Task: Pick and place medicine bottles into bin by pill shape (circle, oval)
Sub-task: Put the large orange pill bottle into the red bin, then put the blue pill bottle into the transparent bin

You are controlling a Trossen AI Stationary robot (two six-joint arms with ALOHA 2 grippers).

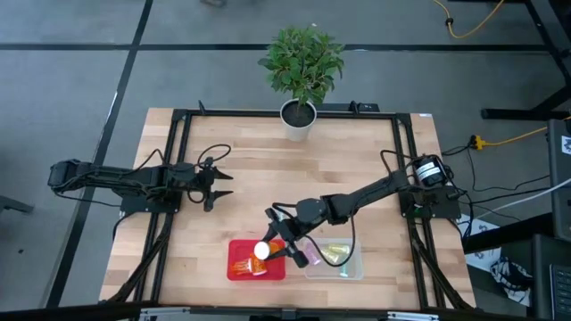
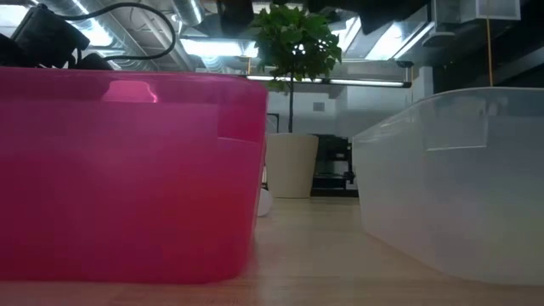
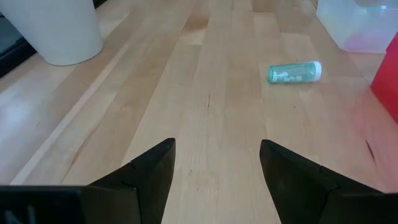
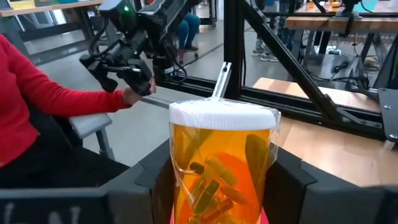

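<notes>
- Orange bottle (image 4: 222, 165) is sitting clamped in the right gripper (image 1: 275, 247), hovering over the red bin (image 1: 239, 270).
- Left gripper (image 1: 220, 185) is waiting with fingers spread, near a teal bottle (image 3: 294, 71).

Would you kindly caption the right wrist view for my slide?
Right claw holding an orange bottle with white cap, oval pills inside.

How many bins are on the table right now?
2: a red bin near the table's front edge, and a clear bin beside it on the right arm's side. None appear hidden.
</notes>
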